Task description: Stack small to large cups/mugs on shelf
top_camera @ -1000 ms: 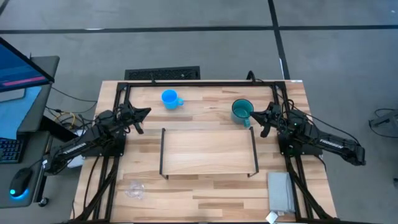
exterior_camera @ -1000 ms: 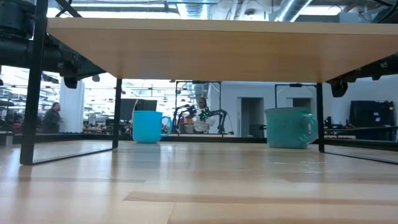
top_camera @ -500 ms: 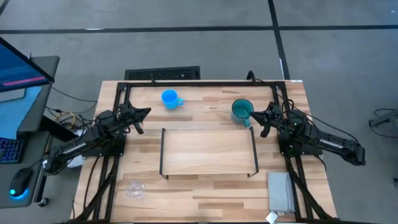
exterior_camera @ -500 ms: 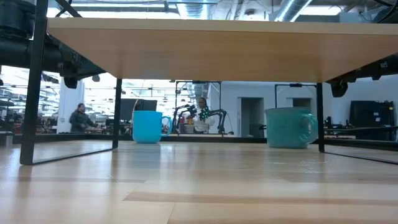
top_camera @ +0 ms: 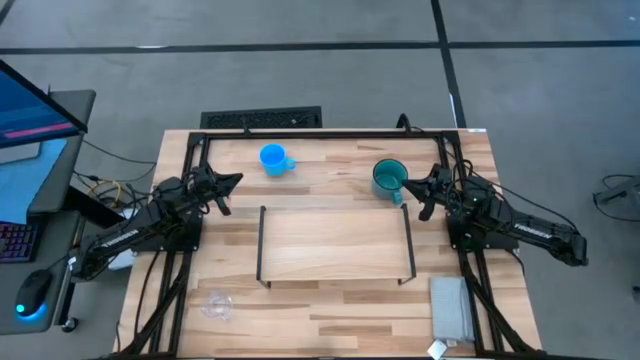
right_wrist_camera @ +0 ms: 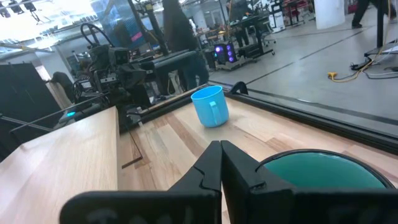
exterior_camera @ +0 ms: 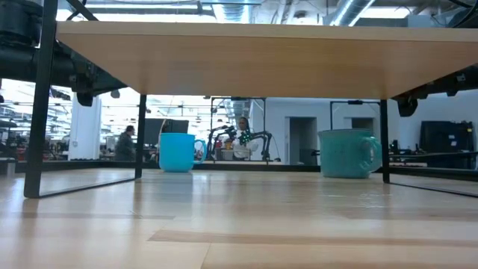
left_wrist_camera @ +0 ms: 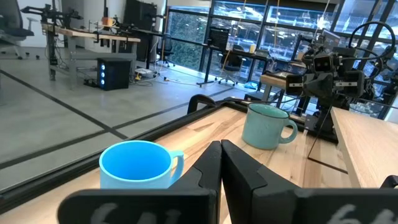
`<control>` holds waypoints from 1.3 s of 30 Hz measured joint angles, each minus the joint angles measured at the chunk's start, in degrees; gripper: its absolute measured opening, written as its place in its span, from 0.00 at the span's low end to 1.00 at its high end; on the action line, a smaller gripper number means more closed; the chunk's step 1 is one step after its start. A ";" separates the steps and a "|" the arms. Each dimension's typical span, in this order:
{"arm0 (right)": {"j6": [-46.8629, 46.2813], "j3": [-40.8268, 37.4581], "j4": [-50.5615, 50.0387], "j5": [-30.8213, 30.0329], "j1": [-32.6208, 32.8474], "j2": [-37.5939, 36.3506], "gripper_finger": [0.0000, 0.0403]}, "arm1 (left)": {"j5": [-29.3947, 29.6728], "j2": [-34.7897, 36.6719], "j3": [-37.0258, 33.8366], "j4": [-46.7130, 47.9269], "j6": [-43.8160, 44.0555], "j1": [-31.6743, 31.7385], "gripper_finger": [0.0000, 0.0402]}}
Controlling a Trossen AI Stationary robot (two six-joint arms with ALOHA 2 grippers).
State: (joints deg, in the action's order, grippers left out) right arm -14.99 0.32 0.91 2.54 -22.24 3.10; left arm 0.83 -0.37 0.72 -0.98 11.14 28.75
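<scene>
The bright blue mug (top_camera: 272, 158) stands on its base on the tabletop at the far left; it also shows in the left wrist view (left_wrist_camera: 138, 164). The teal mug (top_camera: 389, 179) stands at the far right, also in the right wrist view (right_wrist_camera: 323, 169). The clear glass cup (top_camera: 216, 304) sits near the table's front left. The shelf (top_camera: 336, 244) stands mid-table, its board bare. My left gripper (top_camera: 234, 182) is shut and empty, just left of and nearer than the blue mug. My right gripper (top_camera: 411, 187) is shut and empty, right beside the teal mug.
A grey folded cloth (top_camera: 451, 306) lies at the table's front right. A black frame rail (top_camera: 320, 134) runs along the far edge. In the low view the shelf's underside (exterior_camera: 246, 56) spans above, and a person walks in the room behind.
</scene>
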 joint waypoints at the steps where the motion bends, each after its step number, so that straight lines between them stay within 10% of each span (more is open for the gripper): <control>1: -0.01 0.00 0.00 0.01 -0.02 -0.01 0.07 | 0.01 0.01 0.00 -0.01 0.00 0.00 0.00; 39: -1.49 0.00 0.03 0.22 0.02 0.00 0.07 | 0.02 0.00 0.01 -0.01 0.00 0.00 0.00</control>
State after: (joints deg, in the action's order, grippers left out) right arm -16.49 0.32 0.93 2.75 -22.22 3.10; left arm 0.84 -0.37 0.73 -0.99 11.14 28.75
